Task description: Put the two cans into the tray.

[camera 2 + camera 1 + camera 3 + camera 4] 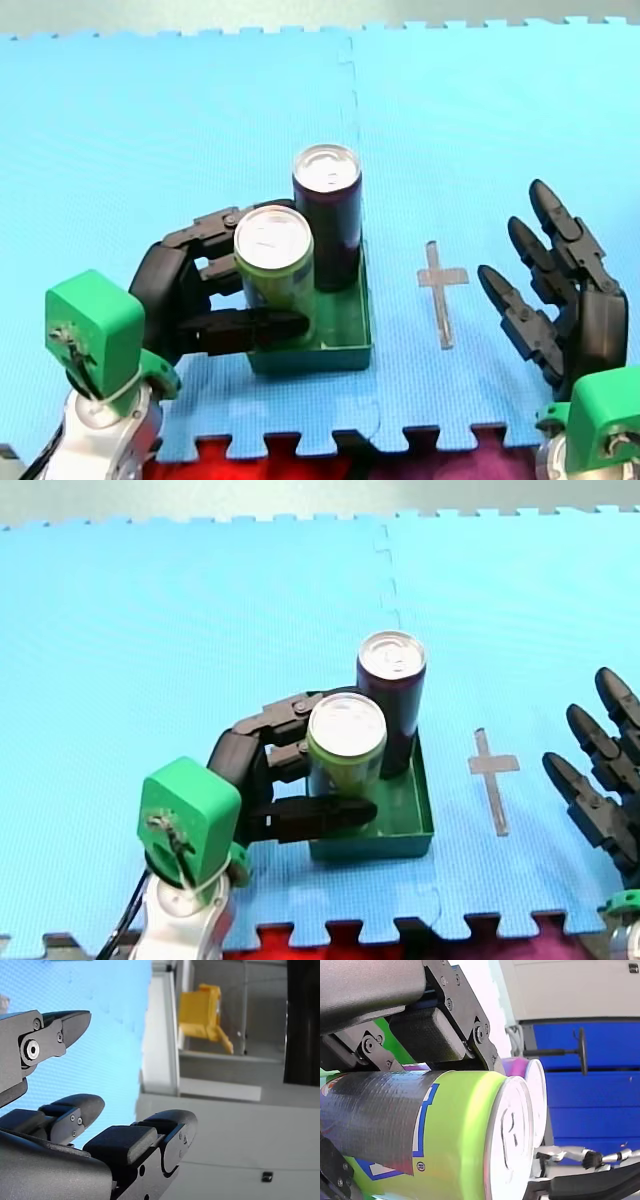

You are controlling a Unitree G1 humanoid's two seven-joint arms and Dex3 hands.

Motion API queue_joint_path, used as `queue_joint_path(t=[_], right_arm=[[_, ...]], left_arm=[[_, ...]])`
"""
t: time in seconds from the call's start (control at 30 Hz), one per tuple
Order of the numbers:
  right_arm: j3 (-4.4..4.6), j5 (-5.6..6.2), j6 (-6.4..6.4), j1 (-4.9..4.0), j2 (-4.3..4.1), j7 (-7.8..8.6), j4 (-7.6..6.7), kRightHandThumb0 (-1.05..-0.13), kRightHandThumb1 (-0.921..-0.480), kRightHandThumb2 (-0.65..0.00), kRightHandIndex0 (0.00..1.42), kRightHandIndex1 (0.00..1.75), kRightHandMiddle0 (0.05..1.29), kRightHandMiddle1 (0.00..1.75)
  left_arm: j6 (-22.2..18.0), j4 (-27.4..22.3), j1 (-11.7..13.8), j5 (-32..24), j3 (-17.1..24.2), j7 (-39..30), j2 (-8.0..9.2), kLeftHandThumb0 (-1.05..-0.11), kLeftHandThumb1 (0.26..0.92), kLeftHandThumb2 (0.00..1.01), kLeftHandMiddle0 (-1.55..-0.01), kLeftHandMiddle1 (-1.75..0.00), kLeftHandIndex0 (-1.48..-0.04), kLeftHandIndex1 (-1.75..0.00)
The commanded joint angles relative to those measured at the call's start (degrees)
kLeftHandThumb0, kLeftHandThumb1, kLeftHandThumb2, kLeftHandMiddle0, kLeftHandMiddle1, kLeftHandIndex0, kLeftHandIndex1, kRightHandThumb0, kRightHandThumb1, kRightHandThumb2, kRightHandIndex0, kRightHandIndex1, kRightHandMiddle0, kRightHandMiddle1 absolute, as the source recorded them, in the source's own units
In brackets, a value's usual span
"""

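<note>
A small green tray (pixel 424 810) sits on the blue mat near the front. A dark purple can (pixel 391 705) stands upright in the tray's far part. A lime-green can (pixel 347 755) stands upright in the tray's near part, just in front of the purple one. My left hand (pixel 290 780) is shut on the green can, fingers behind it and thumb across its front. The second wrist view shows the green can (pixel 460 1135) close up in the fingers, with the purple can (pixel 532 1095) behind it. My right hand (pixel 545 285) is at the right, apart from the tray, holding nothing.
The surface is blue foam puzzle mat (pixel 180 630) with a seam running back from the tray. A grey tape cross (pixel 492 775) lies between the tray and my right hand. The mat's front edge (pixel 330 930) borders a red and purple strip.
</note>
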Motion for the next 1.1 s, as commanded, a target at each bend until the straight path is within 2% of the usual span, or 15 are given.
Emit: queue_joint_path(t=[0.0, 0.53, 1.07], right_arm=[[-0.09, 0.22, 0.09, 0.12, -0.22, 0.00, -0.28, -0.897, -0.838, -0.001, 0.66, 0.00, 0.57, 0.00], [-0.16, 0.16, 0.02, 0.01, -0.24, 0.09, -0.20, -0.903, -0.840, 0.000, 0.66, 0.00, 0.57, 0.00], [0.03, 0.20, 0.09, 0.49, -0.05, 0.29, -1.28, -0.898, -0.836, 0.000, 0.66, 0.00, 0.57, 0.00]], left_arm=[[-1.0, 0.8, -0.8, -0.1, 0.3, 0.1, 0.40, -0.368, 0.732, 0.00, -1.39, 0.00, -1.28, 0.00], [-1.6, 2.5, -1.5, -0.3, 0.6, -0.4, 0.78, -0.382, 0.725, 0.00, -1.38, 0.00, -1.28, 0.00], [-2.4, 2.7, -1.4, -0.4, 1.0, -1.1, 0.70, -0.389, 0.725, 0.00, -1.38, 0.00, -1.28, 0.00]])
